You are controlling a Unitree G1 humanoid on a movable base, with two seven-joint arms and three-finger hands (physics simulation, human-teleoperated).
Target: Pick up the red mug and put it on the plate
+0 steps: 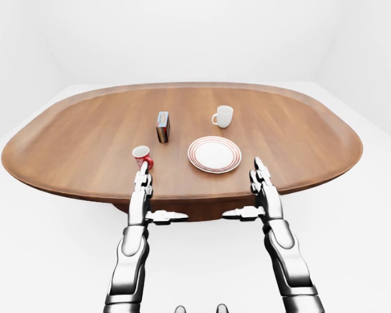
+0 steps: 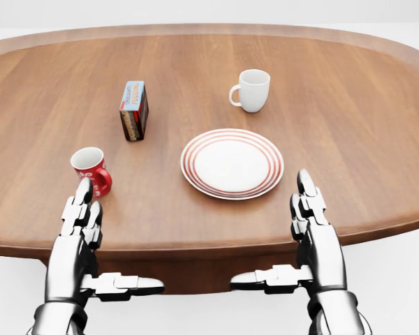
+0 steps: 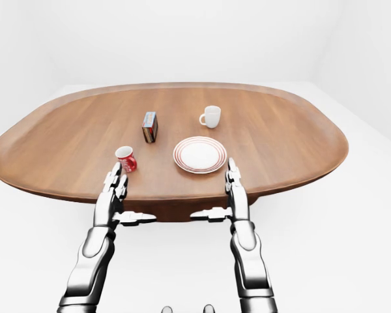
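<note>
My left hand [image 2: 80, 223] is open, still away from the red mug [image 2: 91, 169] standing near the table's [image 2: 377, 105] near edge — I judge this the start, grasp not yet made. Still to do: reach the mug, close around it, lift, carry right to the plate [image 2: 232, 163]. My right hand [image 2: 314, 230] hangs open — idle

We observe a white mug [image 2: 253, 89] standing upright on the oval wooden table [image 2: 349, 125], handle toward the head view's left, in the upper right of that view. A small box [image 2: 133, 110] with blue and dark printed faces stands upright well to its left.
</note>
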